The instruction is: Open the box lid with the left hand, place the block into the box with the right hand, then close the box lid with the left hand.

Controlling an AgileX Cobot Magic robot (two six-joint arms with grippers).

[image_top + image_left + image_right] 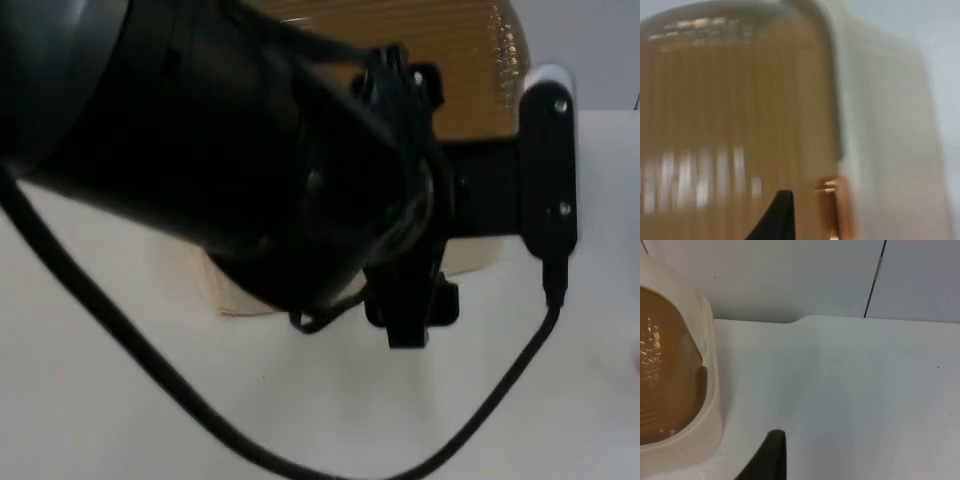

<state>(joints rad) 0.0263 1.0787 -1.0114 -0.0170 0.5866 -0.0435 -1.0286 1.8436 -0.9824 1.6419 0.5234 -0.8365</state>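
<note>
The box has a cream base (476, 256) and a ribbed amber see-through lid (450, 60) and stands at the back of the table. My left arm reaches towards it from close under the top camera and hides most of it. The left gripper (412, 195) is just in front of the lid. In the left wrist view the amber lid (730, 125) is very near, with the cream rim (875, 115) and a copper-coloured latch (832, 205) beside a black fingertip (780, 215). The right wrist view looks past one fingertip (770, 455) at the box's side (710, 405) and its lid (665, 370).
White table (855, 400) stretches beside the box to the grey partition wall (790, 275). More bare table (330, 400) lies in front of the box. A faint pink speck (636, 362) sits at the table's right edge; I cannot tell what it is.
</note>
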